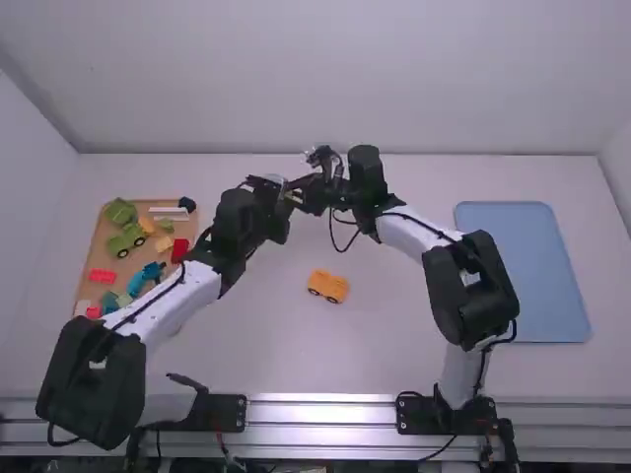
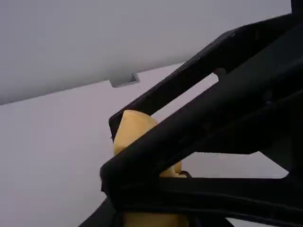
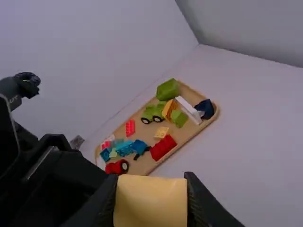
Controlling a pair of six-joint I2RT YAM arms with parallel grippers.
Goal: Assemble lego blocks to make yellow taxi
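Above the table, toward the middle, left gripper (image 1: 276,187) and right gripper (image 1: 300,189) are both pinching yellow block (image 3: 151,201); whether one piece or two, can't tell. Yellow wheeled base (image 1: 328,285) is resting nearer, between arms.

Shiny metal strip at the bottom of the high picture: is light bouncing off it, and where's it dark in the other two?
Yes, high view: bright glare streaks along the metal rail; left wrist view: yellow piece pale on top, shadier yellow lower down; right wrist view: darkest at lower left.
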